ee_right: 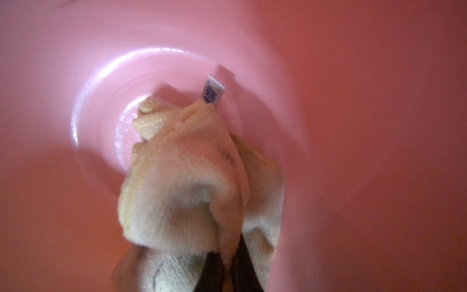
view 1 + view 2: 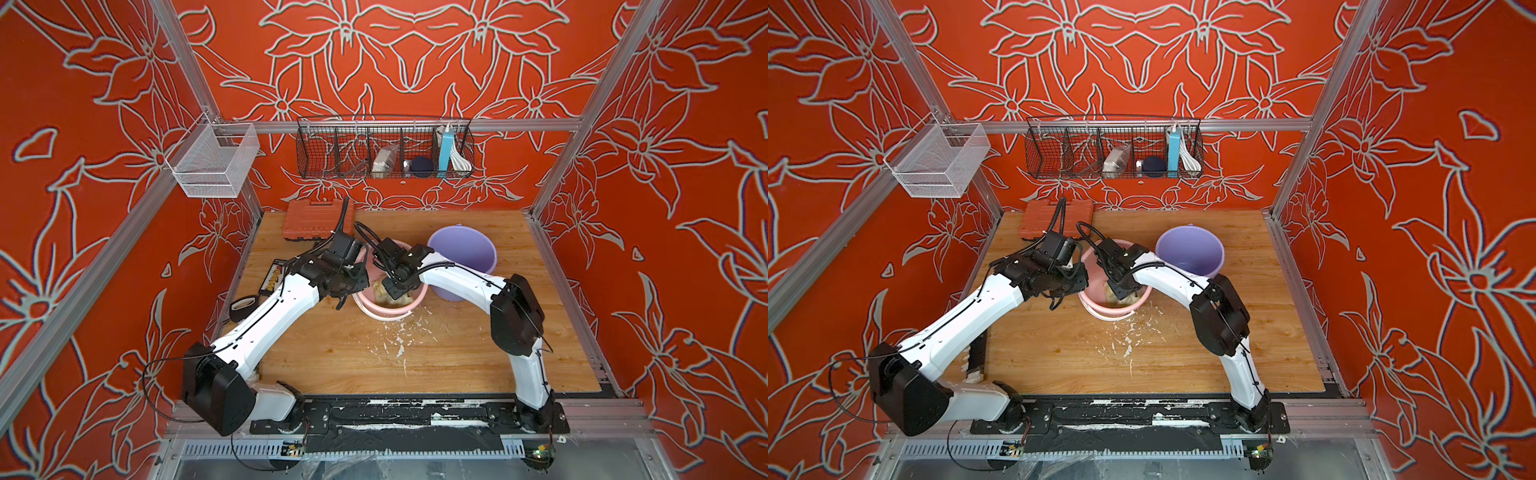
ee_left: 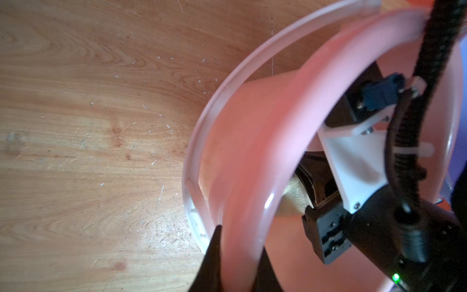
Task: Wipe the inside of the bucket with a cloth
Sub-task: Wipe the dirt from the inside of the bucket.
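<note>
In both top views a pink bucket (image 2: 386,311) (image 2: 1116,309) stands mid-table. My left gripper (image 2: 348,296) (image 3: 240,252) is shut on the bucket's left rim, with one dark finger (image 3: 214,252) outside the wall (image 3: 252,151) and one inside. My right gripper (image 2: 395,289) (image 1: 228,265) reaches down into the bucket (image 1: 353,126) and is shut on the cloth (image 1: 189,177). The cloth is a bunched pale beige rag with dark stains and a small white tag (image 1: 213,92). It hangs near the bucket's floor. Parts of the cloth (image 2: 405,297) (image 2: 1130,297) (image 3: 293,199) show beside the right wrist.
A purple bucket (image 2: 461,249) stands close behind and to the right of the pink one. An orange tool case (image 2: 316,218) lies at the back left. A bit set (image 2: 274,280) and a tape roll (image 2: 243,307) sit by the left edge. White flecks (image 2: 395,340) litter the table's front.
</note>
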Controlling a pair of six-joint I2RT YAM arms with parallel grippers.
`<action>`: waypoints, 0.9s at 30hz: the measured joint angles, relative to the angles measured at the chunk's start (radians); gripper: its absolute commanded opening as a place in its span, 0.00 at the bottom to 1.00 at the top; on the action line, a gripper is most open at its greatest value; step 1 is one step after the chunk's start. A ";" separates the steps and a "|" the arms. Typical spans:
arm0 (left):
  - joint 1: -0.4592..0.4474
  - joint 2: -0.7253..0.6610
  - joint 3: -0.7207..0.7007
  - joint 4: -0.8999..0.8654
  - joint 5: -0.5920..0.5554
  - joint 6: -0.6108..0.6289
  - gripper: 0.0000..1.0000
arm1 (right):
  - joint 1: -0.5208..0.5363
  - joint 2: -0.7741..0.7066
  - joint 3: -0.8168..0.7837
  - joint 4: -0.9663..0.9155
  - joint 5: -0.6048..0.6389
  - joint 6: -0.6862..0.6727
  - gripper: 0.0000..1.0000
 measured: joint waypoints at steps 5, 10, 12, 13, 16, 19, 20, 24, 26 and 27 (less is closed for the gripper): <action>0.006 -0.042 -0.069 0.067 0.010 -0.034 0.00 | -0.003 0.037 0.007 0.008 -0.020 0.025 0.00; 0.009 -0.043 -0.075 0.074 0.012 -0.053 0.00 | -0.003 0.055 0.006 0.028 -0.031 0.041 0.00; 0.012 -0.028 -0.069 0.072 0.017 -0.055 0.00 | -0.006 0.056 0.001 0.035 -0.030 0.051 0.00; 0.013 -0.015 -0.060 0.071 0.020 -0.055 0.00 | -0.011 0.059 0.000 0.038 -0.029 0.058 0.00; 0.013 0.035 -0.028 0.072 0.031 -0.058 0.00 | -0.031 0.078 0.000 0.041 -0.019 0.078 0.00; 0.014 0.072 -0.002 0.084 0.043 -0.061 0.00 | -0.053 0.111 0.014 0.035 -0.016 0.097 0.00; 0.015 0.080 0.005 0.092 0.043 -0.063 0.00 | -0.057 0.124 0.028 0.024 -0.016 0.103 0.00; 0.024 0.091 0.010 0.097 0.042 -0.076 0.00 | -0.060 0.178 0.109 -0.043 -0.029 0.109 0.00; 0.028 0.097 0.014 0.097 0.042 -0.082 0.00 | -0.061 0.193 0.133 -0.063 -0.049 0.110 0.00; 0.030 0.099 0.015 0.097 0.042 -0.083 0.00 | -0.063 0.198 0.140 -0.068 -0.063 0.110 0.00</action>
